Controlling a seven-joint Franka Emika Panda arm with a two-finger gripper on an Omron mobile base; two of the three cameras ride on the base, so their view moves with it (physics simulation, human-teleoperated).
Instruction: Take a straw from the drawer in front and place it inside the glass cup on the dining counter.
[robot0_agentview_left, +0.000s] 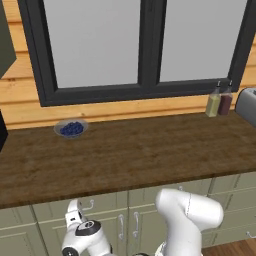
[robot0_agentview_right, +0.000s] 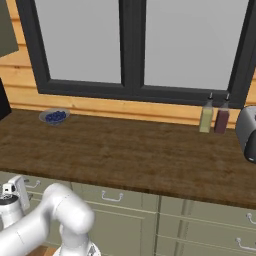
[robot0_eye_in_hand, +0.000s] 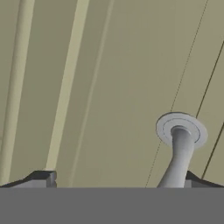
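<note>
- Early stage: drawer (robot0_eye_in_hand: 87, 87) closed, no straw taken, nothing placed in any cup yet.
- Gripper (robot0_eye_in_hand: 118, 179) empty, jaws spread wide apart, pressed up close to the pale olive drawer front.
- Silver handle (robot0_eye_in_hand: 179, 153) between the fingertips, hard against one of them, its round mount just ahead.
- Left to do: clamp handle, pull, fetch straw.

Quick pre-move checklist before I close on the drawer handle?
1. Gripper open: ok, fingertips stand wide apart in the hand view.
2. Handle between the jaws: not ok, its post sits hard against one fingertip, off centre.
3. Drawer shut: ok, panelled front flat and close ahead.
4. Right drawer chosen: cannot tell, the hand view is too close.
5. Straw located: cannot tell, it would be inside the drawer.
</note>
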